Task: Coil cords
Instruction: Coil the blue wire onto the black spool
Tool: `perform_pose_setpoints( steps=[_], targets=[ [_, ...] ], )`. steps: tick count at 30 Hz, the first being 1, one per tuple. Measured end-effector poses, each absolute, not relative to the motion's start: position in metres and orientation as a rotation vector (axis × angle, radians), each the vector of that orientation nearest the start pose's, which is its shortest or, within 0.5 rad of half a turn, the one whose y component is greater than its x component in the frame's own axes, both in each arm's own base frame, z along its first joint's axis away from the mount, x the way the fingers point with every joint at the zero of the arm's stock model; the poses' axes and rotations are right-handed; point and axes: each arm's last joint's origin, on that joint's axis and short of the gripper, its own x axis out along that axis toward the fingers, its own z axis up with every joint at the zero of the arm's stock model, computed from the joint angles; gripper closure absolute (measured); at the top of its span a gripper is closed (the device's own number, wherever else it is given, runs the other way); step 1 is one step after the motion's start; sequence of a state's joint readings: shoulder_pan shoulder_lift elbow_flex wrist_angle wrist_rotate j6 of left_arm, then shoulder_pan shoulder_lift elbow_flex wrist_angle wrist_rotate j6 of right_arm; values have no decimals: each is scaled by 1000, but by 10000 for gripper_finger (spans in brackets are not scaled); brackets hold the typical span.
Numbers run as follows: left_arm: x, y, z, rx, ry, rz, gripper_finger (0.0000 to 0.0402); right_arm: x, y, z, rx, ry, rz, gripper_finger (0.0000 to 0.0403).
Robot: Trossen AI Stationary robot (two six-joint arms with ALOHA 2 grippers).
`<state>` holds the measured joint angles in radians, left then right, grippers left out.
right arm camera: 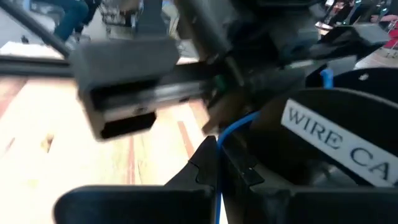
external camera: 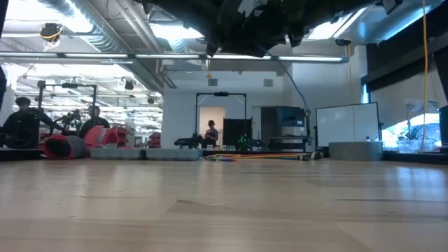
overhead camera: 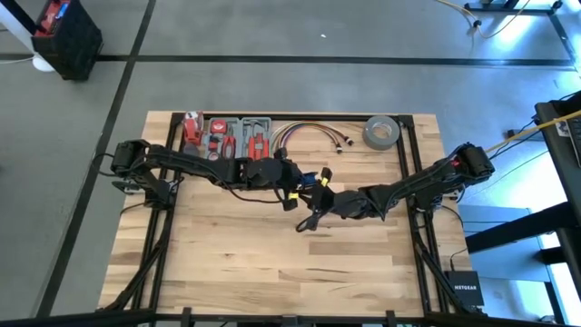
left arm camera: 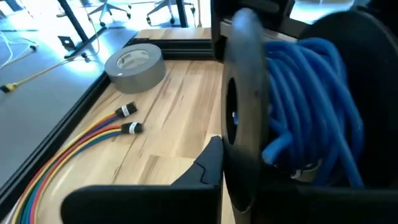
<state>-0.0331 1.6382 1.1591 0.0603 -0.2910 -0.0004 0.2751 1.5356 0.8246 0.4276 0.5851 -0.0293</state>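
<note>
Both end effectors meet over the middle of the surface, the left clenched on a spool of blue wire, the right on just the strand.

High view: the left end effector (overhead camera: 292,186) and right end effector (overhead camera: 338,205) close in on one another above the wooden surface (overhead camera: 272,263), black cord dangling between them; a grey tape roll (overhead camera: 381,132) and a bundle of coloured cables (overhead camera: 304,133) lie well apart near the far edge. Low view: only dark arm parts hang overhead, with people in the room beyond. Left wrist view: its fingers grip a black disc (left arm camera: 242,106), the flange of a reel wound with blue wire (left arm camera: 311,106), something the overhead picture cannot resolve. Right wrist view: shut fingers pinch a thin blue strand (right arm camera: 233,134) beside a label reading "WIRE". Winding appears under way; the next turn likely calls for opening the right fingers to let go of the strand.
</note>
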Motion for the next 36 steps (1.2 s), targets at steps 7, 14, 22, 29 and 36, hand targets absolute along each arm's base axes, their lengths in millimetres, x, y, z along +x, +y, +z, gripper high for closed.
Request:
perform_pose_setpoints(
  steps=[7,14,22,29,36],
  targets=[
    [371,-9,269,81,396,239,402,311,70,213,-141,404,-306,394],
    [370,-12,267,106,423,230,402,308,69,206,-60,467,-313,381],
    [370,-10,270,102,410,227,402,307,68,205,-40,463,-354,318],
    [369,-11,269,126,428,220,402,294,66,220,-102,534,-269,243],
    [368,-11,268,128,441,220,402,256,64,242,-45,674,-219,222]
  ],
)
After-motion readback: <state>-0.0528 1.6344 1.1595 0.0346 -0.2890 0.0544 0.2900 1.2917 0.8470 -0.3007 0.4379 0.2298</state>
